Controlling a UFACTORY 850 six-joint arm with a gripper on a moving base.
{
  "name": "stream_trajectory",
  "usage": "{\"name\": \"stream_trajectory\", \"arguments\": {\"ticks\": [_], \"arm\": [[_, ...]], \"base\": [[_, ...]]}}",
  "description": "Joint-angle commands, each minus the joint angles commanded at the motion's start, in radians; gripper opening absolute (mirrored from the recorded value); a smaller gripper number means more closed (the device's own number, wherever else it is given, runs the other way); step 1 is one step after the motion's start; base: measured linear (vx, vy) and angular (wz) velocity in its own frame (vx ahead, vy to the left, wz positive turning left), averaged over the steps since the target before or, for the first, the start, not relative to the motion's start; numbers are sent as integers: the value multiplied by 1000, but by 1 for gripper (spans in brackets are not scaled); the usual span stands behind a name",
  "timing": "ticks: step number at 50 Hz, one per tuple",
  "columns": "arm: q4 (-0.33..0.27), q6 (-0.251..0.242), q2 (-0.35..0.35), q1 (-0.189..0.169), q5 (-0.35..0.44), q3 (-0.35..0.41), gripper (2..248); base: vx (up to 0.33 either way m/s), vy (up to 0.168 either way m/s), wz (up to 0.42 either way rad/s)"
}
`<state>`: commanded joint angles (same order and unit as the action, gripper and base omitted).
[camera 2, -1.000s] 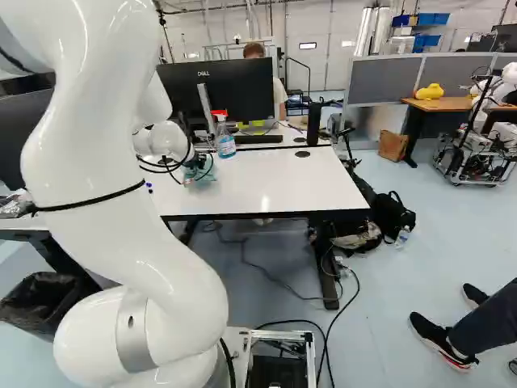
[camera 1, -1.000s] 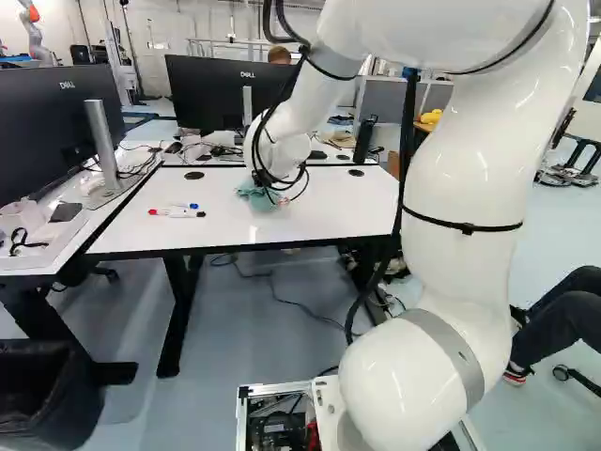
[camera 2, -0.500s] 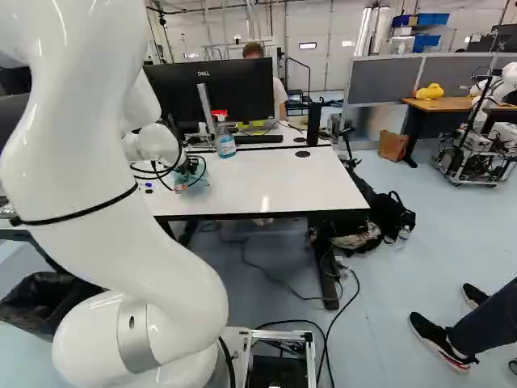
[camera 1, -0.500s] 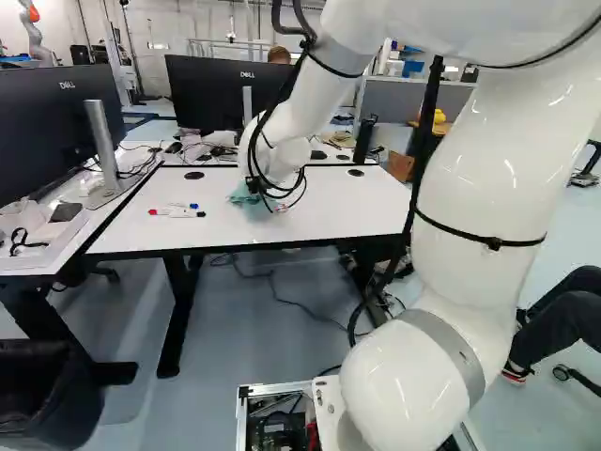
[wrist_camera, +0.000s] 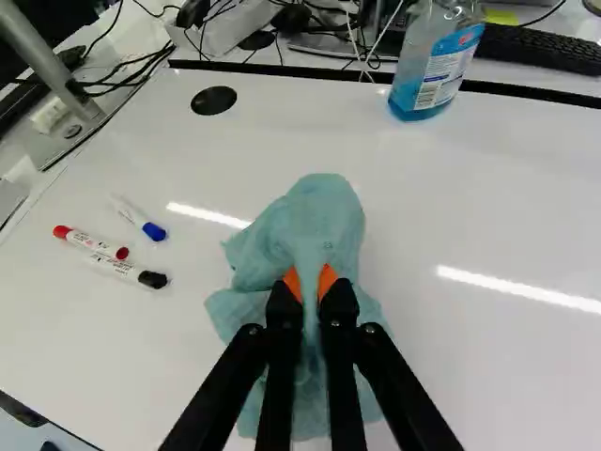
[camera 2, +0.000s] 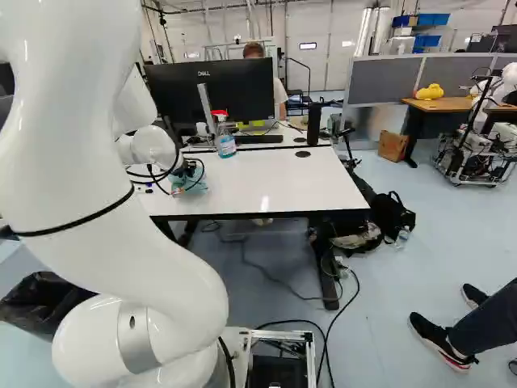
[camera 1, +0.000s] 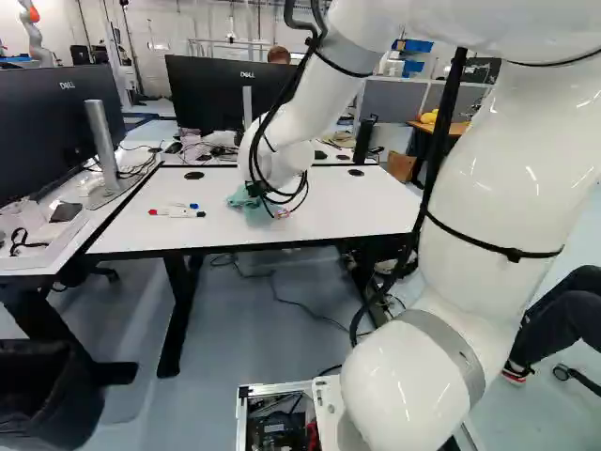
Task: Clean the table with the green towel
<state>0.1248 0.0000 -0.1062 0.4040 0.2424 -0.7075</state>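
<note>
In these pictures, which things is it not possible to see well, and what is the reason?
- Tabletop under the green towel: wrist view, covered by towel and gripper.
- Spray bottle: left base view, hidden behind the arm.
- Small print on the markers: base views, too small.
- Bin: left base view, cut off by the edge.

white wall (camera 2: pixel 335 69), grey partitions (camera 2: pixel 383 78), wooden-topped desk (camera 2: pixel 456 104), pale blue floor (camera 2: pixel 392 283)
</note>
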Motion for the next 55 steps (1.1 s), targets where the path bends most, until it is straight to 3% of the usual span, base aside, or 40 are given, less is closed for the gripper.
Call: {"name": "stream_trajectory", "arguments": {"ticks": [40, 55], "arm": [[0, 0, 25, -1, 0, 5, 35], [0, 0, 87, -35, 0, 32, 35]], "base": [[0, 0, 0], [0, 0, 0]]}}
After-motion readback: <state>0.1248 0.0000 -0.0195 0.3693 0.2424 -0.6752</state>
